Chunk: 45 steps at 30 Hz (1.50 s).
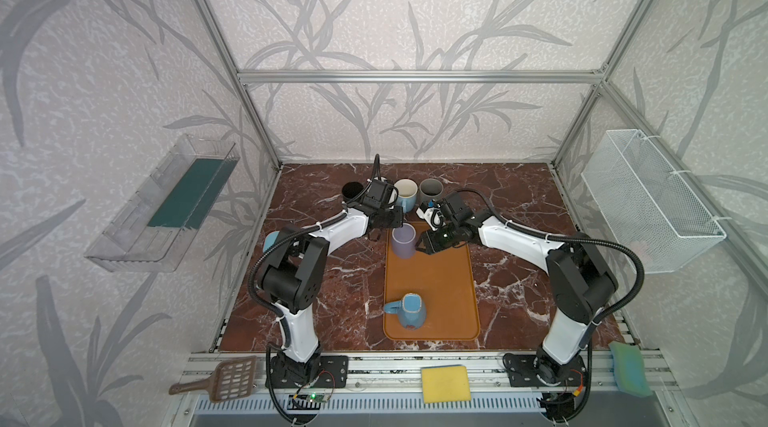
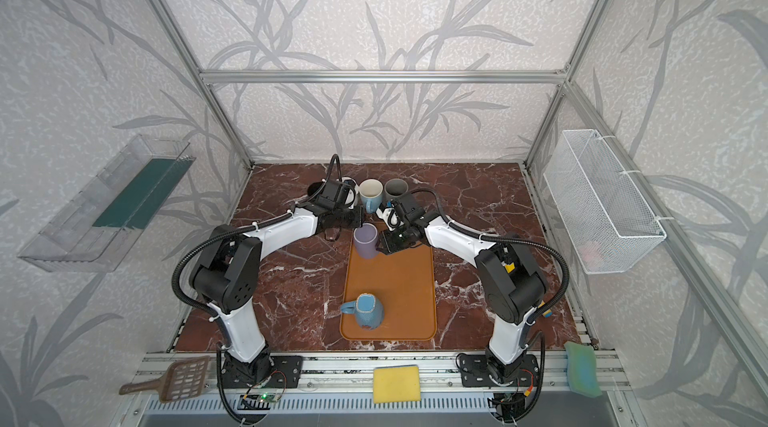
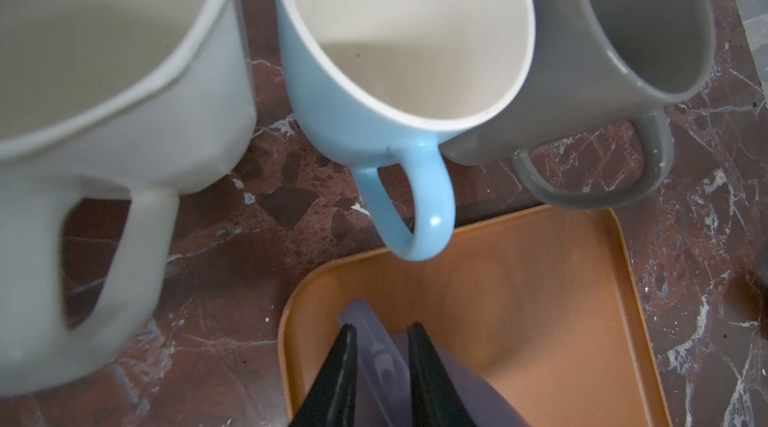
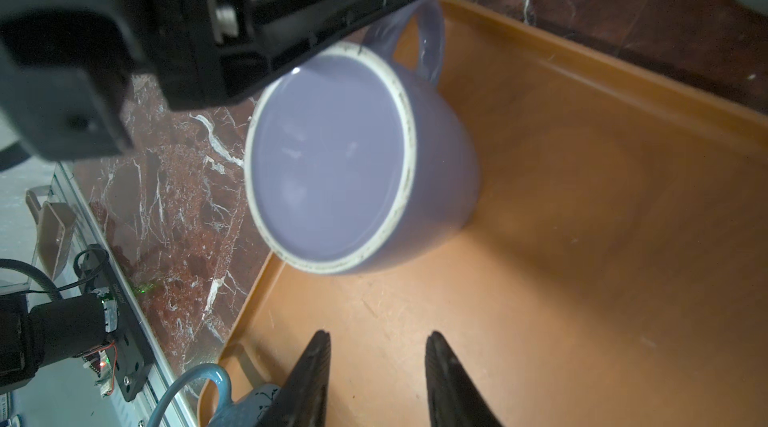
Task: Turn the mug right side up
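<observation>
Fingers (image 3: 345,371) of the left gripper (image 3: 382,327) are pinched on the handle (image 3: 376,356) of the lilac mug (image 1: 403,243); those of the right gripper (image 4: 378,335) are held apart with nothing between, just beside that mug. On the tray (image 1: 440,292), the lilac mug is stood bottom up at the far end, a blue mug (image 1: 409,312) at the near end.

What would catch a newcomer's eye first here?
An upside-down lavender ceramic mug stands at the far end of the orange tray, its handle pinched by the left gripper, the open right gripper beside it. A speckled blue mug sits inverted at the tray's near end.
</observation>
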Available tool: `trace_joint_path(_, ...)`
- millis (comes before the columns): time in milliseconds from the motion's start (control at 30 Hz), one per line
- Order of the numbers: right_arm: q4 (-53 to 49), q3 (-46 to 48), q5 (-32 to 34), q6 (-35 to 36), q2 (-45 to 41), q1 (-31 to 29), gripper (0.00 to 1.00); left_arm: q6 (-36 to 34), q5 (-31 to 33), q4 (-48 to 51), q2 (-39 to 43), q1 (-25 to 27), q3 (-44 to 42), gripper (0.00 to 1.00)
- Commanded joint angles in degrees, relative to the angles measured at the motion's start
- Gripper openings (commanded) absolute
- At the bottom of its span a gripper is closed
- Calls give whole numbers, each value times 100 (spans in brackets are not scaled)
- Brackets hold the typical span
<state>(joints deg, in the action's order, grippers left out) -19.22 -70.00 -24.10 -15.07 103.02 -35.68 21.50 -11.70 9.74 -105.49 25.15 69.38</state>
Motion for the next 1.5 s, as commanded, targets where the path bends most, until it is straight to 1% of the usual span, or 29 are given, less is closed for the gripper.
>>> trace_joint_path(0,91,-120,-52,-67,84,-46,40,117,-30,174,235,99,-296,25)
trace_joint_path(333,-24,-373,129,-49,301,-36,40,223,196,252,672,319,-627,25)
trace_joint_path(567,-82,-554,141,-10,420,-40,39,322,358,345,873,470,-840,25)
trace_joint_path(733,-129,-585,166,28,412,-34,39,320,240,251,948,556,-959,25)
trace_joint_path(900,-149,-559,186,42,342,30,39,233,-147,-286,1089,579,-1143,25)
trace_joint_path(967,-166,-555,195,59,311,58,39,214,-90,-243,1151,579,-1123,25)
trace_joint_path(1100,-221,-550,204,122,264,103,39,-4,264,258,1211,570,-896,25)
trace_joint_path(1333,-246,-456,246,175,130,179,39,-675,775,1783,905,563,39,24)
trace_joint_path(1467,-248,-376,256,201,38,239,39,-831,1064,2397,916,561,201,23)
